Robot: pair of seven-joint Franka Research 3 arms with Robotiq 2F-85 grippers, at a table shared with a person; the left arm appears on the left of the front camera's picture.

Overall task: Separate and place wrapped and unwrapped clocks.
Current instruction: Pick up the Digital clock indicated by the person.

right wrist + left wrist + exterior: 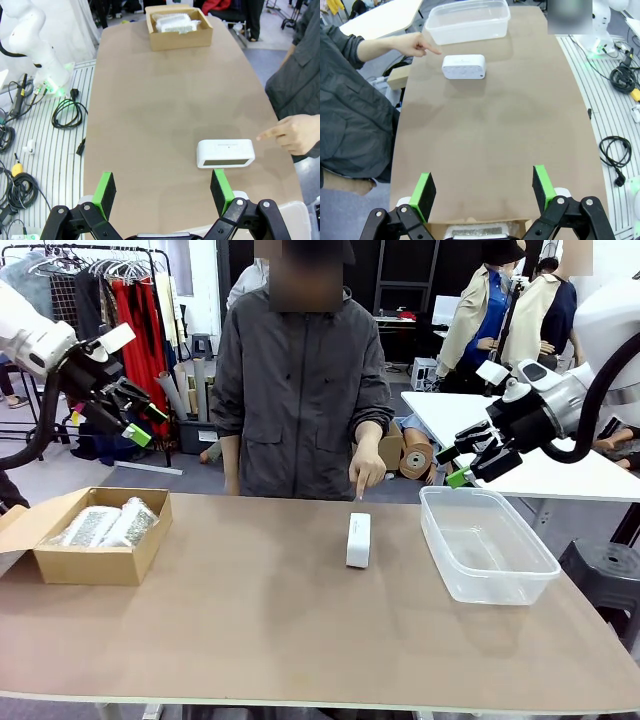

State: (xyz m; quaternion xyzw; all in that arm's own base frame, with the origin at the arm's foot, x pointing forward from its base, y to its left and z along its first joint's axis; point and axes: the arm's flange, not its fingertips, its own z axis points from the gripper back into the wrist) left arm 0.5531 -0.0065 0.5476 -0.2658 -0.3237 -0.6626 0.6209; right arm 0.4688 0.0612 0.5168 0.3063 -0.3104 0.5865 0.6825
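Surface: brown top filling the lower half of the front view; everything I need sits on it.
Clear tub: right of centre in the front view, and I see nothing inside it. I take it as the likely home for the bare clock.
Cardboard box: left edge of the front view, open, with both wrapped pieces in it.
Wrapped clocks: two lumpy bubble-wrap bundles lying side by side inside the box. I judge them light and squashy over a hard core, with film that may slide under the pads. I'd pinch across the short width at mid-length, firmly enough to reach the core.
Unwrapped clock: centre of the front view, lying on the surface between box and tub, nearer the tub but apart from it. I judge it light, rigid and smooth, so somewhat slippery. I'd take it across its two long sides at the middle and keep off the display face.
Person's hand: index finger pointing down just beyond the bare clock's far end.
Left fingers: spread wide, nothing between them, raised at upper left above the box.
Right fingers: spread wide and empty, raised at upper right above the tub.
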